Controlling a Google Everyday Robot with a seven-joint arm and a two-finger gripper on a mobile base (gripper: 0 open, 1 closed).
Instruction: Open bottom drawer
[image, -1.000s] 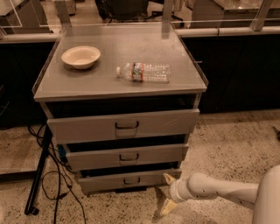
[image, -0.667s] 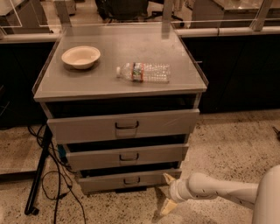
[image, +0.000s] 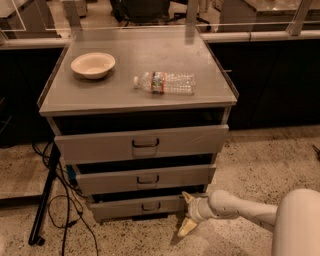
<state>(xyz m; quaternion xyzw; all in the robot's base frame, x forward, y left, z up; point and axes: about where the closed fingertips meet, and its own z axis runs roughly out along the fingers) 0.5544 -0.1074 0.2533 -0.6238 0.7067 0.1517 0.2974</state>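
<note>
The bottom drawer (image: 130, 206) is the lowest and narrowest grey front of the cabinet, with a small dark loop handle (image: 150, 205) at its centre. It stands slightly out from the cabinet, like the two drawers above it. My gripper (image: 186, 214) sits at the drawer's right end, low near the floor, on a white arm coming in from the right. One cream finger (image: 187, 198) points up by the drawer's right corner and the other (image: 185, 228) points down toward the floor, so the gripper is open with nothing in it.
On the cabinet top lie a cream bowl (image: 93, 64) and a clear plastic bottle (image: 165, 82) on its side. A black stand leg and cables (image: 47, 200) are on the floor to the left. Speckled floor (image: 260, 160) spreads to the right.
</note>
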